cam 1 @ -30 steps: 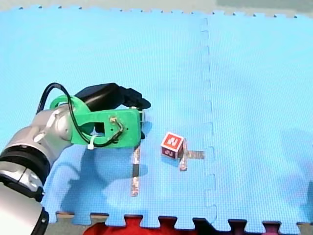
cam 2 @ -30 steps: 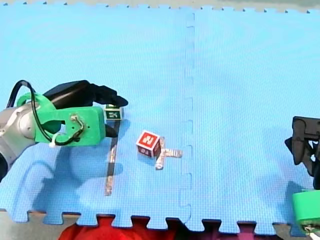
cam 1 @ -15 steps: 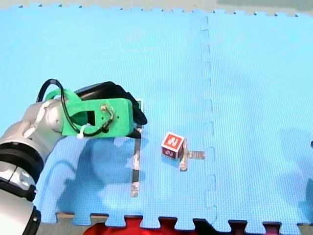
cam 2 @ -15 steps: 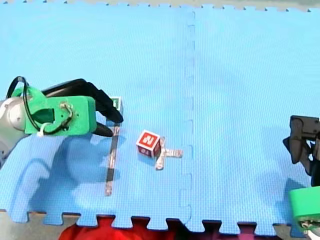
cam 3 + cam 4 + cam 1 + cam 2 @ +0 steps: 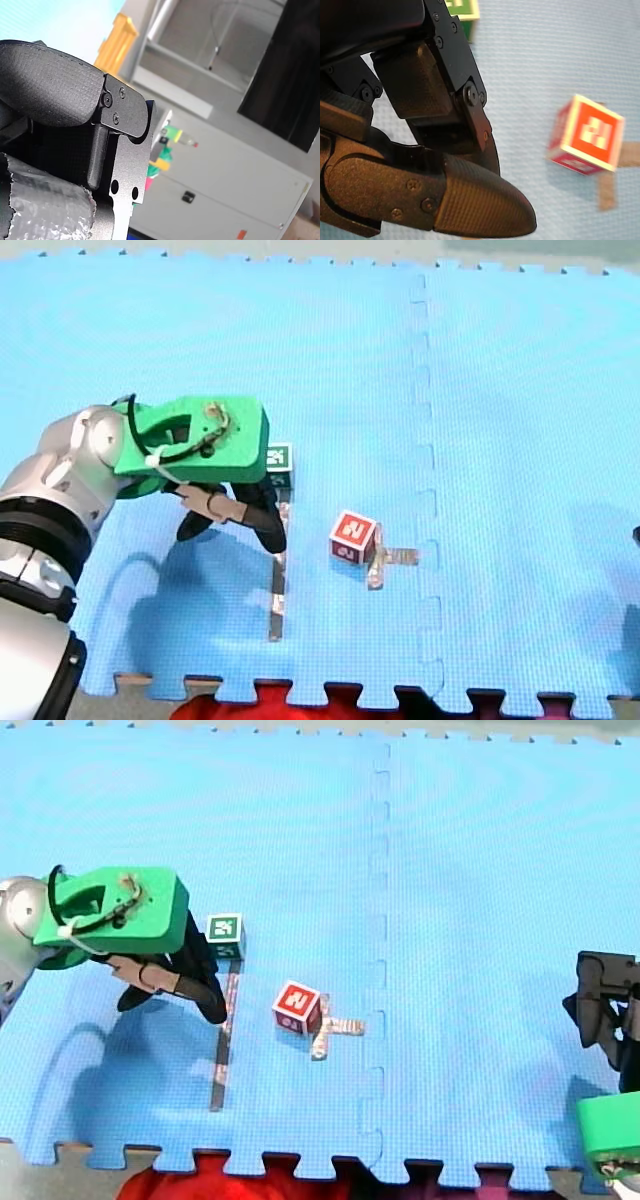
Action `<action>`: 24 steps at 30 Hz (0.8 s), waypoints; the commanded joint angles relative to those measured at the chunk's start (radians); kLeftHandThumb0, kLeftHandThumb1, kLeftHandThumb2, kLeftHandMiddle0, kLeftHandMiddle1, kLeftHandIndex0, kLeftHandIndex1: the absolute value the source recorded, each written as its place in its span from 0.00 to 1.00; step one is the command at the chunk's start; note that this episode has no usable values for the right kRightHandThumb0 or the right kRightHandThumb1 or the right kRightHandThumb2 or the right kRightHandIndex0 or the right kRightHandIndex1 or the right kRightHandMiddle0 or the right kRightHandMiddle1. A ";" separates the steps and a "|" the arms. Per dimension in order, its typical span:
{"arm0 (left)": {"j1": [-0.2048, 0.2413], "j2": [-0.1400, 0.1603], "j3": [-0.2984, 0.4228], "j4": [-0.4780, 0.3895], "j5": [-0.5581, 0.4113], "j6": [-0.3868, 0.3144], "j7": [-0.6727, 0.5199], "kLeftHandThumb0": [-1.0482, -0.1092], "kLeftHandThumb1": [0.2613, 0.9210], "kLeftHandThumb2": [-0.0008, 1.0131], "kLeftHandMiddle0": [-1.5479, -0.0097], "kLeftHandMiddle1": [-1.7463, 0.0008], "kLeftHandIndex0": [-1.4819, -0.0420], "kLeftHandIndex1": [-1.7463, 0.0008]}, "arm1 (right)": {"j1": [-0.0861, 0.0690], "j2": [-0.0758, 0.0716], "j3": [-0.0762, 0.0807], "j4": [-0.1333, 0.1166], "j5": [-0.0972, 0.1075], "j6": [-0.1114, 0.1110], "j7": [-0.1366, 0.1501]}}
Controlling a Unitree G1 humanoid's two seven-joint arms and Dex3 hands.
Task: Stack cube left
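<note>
Blue mat (image 5: 500, 390), one red cube (image 5: 352, 537), one green cube (image 5: 278, 462)

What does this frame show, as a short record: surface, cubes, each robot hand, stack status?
surface: blue mat
green cube: on the mat, next to the left robot hand
red cube: on a tape cross, apart from the green cube
left robot hand: open, beside the green cube
right robot hand: at the mat's right edge
stack: not yet made
</note>
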State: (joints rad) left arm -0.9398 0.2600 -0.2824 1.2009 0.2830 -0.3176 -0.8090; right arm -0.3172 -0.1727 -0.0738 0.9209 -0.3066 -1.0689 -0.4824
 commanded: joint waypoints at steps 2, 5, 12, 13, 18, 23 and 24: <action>0.061 -0.022 0.238 0.001 -0.241 -0.081 0.036 0.26 0.90 0.04 0.39 0.00 0.49 1.00 | -0.015 -0.007 -0.002 0.024 0.005 0.001 -0.002; 0.120 -0.073 0.309 -0.017 -0.286 -0.253 0.287 0.19 0.81 0.01 0.44 0.00 0.70 1.00 | -0.022 -0.007 -0.001 0.037 0.002 0.001 -0.005; 0.126 -0.070 0.258 -0.009 -0.197 -0.337 0.486 0.00 0.83 0.01 0.44 0.00 0.81 1.00 | -0.036 -0.002 0.005 0.058 -0.002 0.004 -0.006; 0.122 -0.065 0.253 -0.008 -0.190 -0.337 0.483 0.00 0.83 0.01 0.44 0.00 0.81 1.00 | -0.037 -0.002 0.006 0.061 -0.001 0.002 -0.005; 0.102 -0.054 0.246 0.006 -0.176 -0.335 0.482 0.00 0.83 0.01 0.44 0.00 0.81 1.00 | -0.045 -0.001 0.009 0.074 -0.003 -0.003 -0.008; 0.091 -0.047 0.256 0.012 -0.177 -0.362 0.475 0.00 0.81 0.00 0.43 0.00 0.81 1.00 | -0.056 0.000 0.015 0.099 -0.010 -0.010 -0.023; 0.089 -0.045 0.255 0.011 -0.173 -0.370 0.481 0.00 0.81 0.00 0.43 0.00 0.81 1.00 | -0.057 0.000 0.016 0.103 -0.010 -0.012 -0.025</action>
State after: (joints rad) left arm -0.8451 0.2075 -0.0305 1.2115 0.1072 -0.6751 -0.3326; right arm -0.3700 -0.1681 -0.0576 1.0156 -0.3163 -1.0734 -0.5027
